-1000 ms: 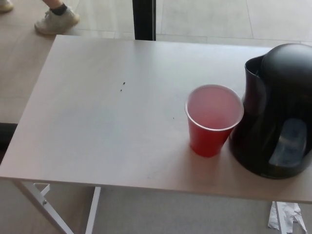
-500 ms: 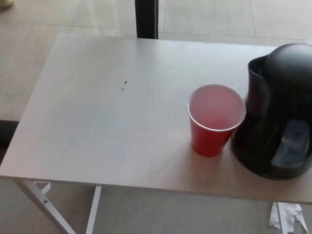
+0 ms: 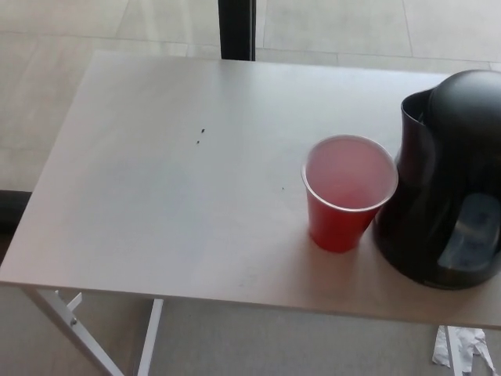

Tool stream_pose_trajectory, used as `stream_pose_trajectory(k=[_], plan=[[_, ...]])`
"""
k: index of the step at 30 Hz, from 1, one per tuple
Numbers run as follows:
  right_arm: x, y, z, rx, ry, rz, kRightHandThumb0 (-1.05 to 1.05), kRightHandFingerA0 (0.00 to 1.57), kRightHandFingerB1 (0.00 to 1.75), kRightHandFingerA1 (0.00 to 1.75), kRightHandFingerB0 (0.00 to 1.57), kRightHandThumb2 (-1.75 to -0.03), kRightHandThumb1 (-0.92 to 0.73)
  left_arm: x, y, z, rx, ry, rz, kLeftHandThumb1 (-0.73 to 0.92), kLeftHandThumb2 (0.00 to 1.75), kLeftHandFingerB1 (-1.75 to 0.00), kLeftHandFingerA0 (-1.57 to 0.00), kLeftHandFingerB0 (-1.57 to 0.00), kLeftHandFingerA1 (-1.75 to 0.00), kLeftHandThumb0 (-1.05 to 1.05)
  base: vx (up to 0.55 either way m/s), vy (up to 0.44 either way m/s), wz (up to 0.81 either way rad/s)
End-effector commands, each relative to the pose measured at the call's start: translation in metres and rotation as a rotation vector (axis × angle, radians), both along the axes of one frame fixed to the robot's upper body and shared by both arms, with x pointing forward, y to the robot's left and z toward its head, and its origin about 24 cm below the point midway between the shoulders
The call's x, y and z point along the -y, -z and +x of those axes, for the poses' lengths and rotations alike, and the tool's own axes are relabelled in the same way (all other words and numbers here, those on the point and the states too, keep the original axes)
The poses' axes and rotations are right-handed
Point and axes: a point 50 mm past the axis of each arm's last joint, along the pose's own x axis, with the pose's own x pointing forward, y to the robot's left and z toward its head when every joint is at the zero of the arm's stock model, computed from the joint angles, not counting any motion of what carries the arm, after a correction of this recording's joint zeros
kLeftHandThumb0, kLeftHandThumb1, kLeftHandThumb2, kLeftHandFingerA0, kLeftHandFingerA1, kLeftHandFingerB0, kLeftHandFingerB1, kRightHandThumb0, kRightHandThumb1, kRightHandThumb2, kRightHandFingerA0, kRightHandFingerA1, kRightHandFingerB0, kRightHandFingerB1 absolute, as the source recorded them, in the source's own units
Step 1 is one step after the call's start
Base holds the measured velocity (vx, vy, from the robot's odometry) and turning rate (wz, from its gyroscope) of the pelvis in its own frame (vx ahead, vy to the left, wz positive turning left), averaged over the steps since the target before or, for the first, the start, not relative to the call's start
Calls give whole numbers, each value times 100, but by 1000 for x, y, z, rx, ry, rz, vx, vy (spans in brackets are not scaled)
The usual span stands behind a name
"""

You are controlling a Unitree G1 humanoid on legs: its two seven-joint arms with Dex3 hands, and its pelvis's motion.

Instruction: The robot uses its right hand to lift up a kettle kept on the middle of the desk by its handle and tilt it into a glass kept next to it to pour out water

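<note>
A black kettle (image 3: 446, 180) stands upright at the right side of the pale desk (image 3: 172, 204), partly cut off by the picture's right edge; its handle is out of sight. Its spout faces left toward a red plastic cup (image 3: 347, 192) that stands just beside it, touching or nearly touching its body. The cup is upright with a whitish inside. Neither of my hands shows in the head view.
Two small dark specks (image 3: 200, 136) lie on the desk's middle left. A black post (image 3: 236, 30) rises behind the far edge. White desk legs (image 3: 78, 329) show below the front edge, and crumpled white paper (image 3: 462, 348) lies on the floor at lower right.
The whole picture has shifted slightly, so the camera moved. A person's shoes at the top left have gone out of view. Kettle and cup stay put.
</note>
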Motion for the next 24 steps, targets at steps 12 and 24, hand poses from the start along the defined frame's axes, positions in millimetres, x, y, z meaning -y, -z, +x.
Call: stream_pose_trajectory(k=[12, 24], plan=[[-15, 32, 5, -120, 4, 16, -66, 31, 21, 60, 5, -82, -44, -2, -5, 6, 27, 18, 9, 64, 60, -55, -64, -49, -60, -74, 0, 0, 0], [-15, 31, 6, -150, 21, -84, -67, 28, 36, 51, 8, -78, -43, 0, -4, 8, 7, 24, 20, 65, 60, -53, -67, -53, -59, -74, 0, 0, 0]])
